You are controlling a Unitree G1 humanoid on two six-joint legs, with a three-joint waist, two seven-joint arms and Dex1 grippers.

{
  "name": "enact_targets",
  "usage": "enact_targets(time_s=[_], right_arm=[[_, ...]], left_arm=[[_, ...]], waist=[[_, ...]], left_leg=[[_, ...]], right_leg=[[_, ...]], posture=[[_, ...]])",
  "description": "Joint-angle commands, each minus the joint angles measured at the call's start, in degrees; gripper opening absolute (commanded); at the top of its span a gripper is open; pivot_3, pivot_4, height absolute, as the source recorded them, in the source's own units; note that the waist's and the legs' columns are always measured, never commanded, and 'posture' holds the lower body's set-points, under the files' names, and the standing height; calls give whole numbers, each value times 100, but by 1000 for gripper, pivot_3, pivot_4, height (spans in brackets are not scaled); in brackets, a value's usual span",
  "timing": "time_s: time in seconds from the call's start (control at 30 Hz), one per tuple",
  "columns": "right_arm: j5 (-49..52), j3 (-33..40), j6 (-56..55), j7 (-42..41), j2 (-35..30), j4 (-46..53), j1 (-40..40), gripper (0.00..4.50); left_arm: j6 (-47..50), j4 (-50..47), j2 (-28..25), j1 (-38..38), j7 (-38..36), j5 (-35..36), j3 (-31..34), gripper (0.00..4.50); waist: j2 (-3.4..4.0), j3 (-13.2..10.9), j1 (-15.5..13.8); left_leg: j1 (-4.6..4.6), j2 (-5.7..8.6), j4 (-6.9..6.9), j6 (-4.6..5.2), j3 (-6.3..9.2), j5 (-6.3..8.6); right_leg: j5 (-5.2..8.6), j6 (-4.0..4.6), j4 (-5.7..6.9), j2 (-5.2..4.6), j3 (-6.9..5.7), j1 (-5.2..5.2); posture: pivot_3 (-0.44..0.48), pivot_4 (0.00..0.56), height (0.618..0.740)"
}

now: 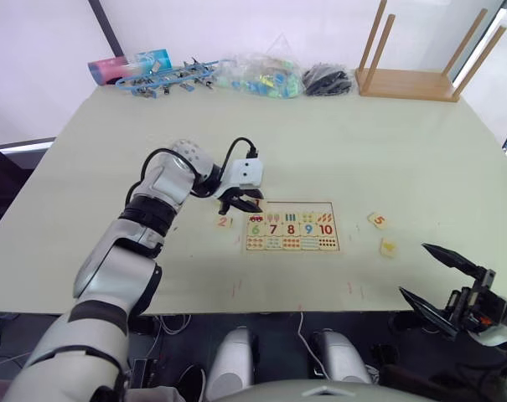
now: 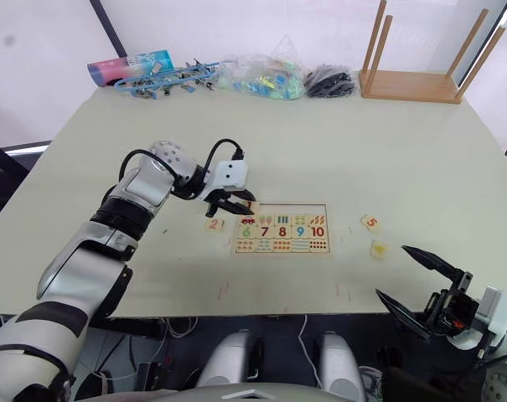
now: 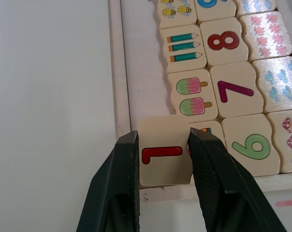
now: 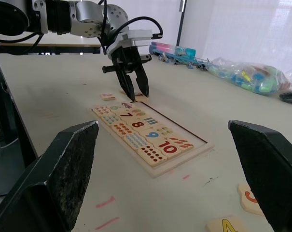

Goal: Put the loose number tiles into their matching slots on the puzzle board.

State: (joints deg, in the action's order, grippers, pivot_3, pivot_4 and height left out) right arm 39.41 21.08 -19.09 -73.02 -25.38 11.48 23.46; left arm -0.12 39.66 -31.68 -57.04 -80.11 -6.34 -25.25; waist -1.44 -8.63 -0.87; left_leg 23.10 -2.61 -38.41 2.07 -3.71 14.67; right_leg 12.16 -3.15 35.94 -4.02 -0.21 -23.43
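**Operator:** Report the state of each pincer.

**Robot:** My left gripper (image 3: 164, 154) is clamping the 1 tile (image 3: 165, 157), one finger on each side edge. I am holding it over the puzzle board (image 1: 292, 226), at the board's 9 o'clock end, above the bare row. My right gripper (image 1: 444, 280) is hanging with its fingers spread wide and carrying nothing, over the table near its front edge at roughly 4 o'clock from the board.

**Operator:** Which step is in hand?

**Robot:** I am judging it as placement of the first digit. The slots (image 3: 141, 72) in the top row are looking unfilled; the rows with 6 to 10, pictures and dots are seated.

**Operator:** Locate the remaining tiles.

**Robot:** The 2 tile (image 1: 225, 222) is lying on the table just beside the board, at its 9 o'clock. The 5 tile (image 1: 377, 220) is resting at 3 o'clock, apart from the board, with a yellow-printed tile (image 1: 389, 247) near it; that digit I cannot tell.

**Operator:** Next move?

**Robot:** It is calling for squaring the tile with the end recess, lowering until seated, then parting the fingers. A skewed tile would likely ride on the frame rim.
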Motion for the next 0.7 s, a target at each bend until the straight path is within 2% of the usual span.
enact_targets(time_s=[0.03,0.7], right_arm=[[38,65,-110,24,-20,142,33,4500],[63,120,-247,3,-14,109,210,4500]], left_arm=[[-129,44,32,-99,70,-55,134,987],[-491,570,236,-246,255,-207,182,987]], waist=[[0,0,0],[0,0,2]], left_leg=[[0,0,0,0,0,0],[-1,0,0,0,-1,0]], right_leg=[[0,0,0,0,0,0],[0,0,0,0,1,0]], posture=[[0,150,740],[0,150,740]])
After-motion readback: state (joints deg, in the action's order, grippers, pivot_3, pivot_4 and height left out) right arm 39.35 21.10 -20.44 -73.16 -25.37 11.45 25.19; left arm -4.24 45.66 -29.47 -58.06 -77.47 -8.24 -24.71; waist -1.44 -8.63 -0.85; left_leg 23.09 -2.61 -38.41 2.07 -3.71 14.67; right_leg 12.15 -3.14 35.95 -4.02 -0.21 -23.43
